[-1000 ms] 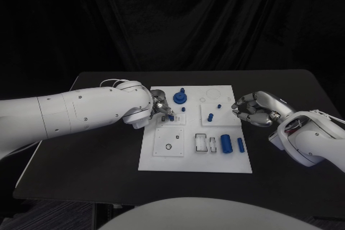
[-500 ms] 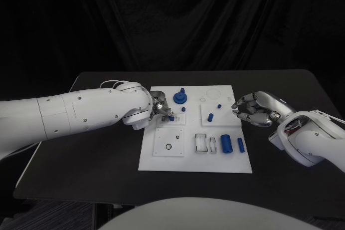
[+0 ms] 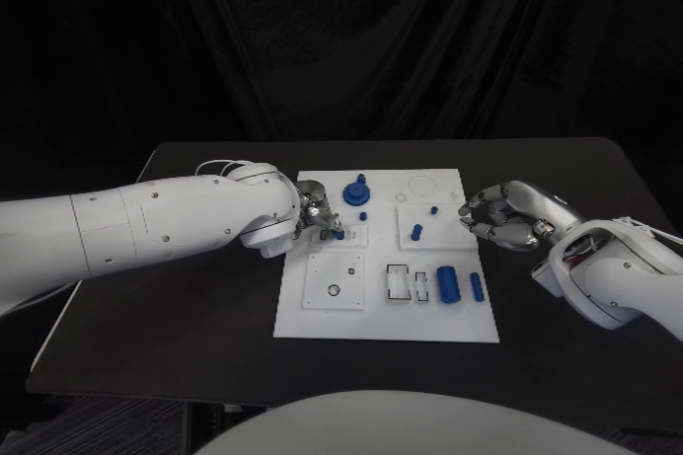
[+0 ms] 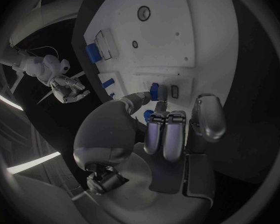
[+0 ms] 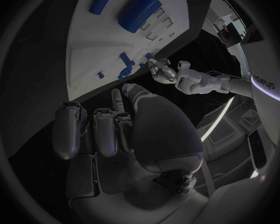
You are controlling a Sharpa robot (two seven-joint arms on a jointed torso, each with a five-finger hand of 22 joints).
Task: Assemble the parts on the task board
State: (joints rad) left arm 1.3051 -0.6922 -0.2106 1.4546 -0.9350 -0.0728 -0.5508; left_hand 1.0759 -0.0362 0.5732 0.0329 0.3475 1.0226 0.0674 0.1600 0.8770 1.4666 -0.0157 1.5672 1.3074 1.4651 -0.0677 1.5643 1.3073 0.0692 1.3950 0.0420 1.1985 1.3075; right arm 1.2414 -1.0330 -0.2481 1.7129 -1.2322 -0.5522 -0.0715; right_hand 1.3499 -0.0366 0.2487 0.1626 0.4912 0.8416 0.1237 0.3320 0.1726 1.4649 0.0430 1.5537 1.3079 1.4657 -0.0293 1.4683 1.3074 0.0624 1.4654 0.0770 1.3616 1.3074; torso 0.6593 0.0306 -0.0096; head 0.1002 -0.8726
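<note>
Task board (image 3: 392, 317) first: it is a white plate lying flat in the middle of the black table (image 3: 171, 297), with raised white blocks and small blue parts on it. At its far end stands a round blue part with a peg on top (image 3: 356, 191), and close by it a tiny blue peg (image 3: 363, 216). Further toward my right side a short blue post (image 3: 416, 232) stands on a white block, with another small blue piece (image 3: 432, 211) behind it. Nearer to me, a thick blue cylinder (image 3: 447, 284) and a thinner blue rod (image 3: 477, 286) lie side by side, beside two rectangular slots. My left hand (image 3: 316, 211) is over the board's left half, fingers bent down, and between my thumb and a fingertip I pinch a small blue part (image 4: 154, 91) right at the slotted white block (image 3: 339, 236); my other fingers (image 4: 167, 132) lie curled together beside it. My right hand (image 3: 496, 219) hangs just off the board's right edge, fingers curled inward with nothing in them, touching neither board nor parts.
</note>
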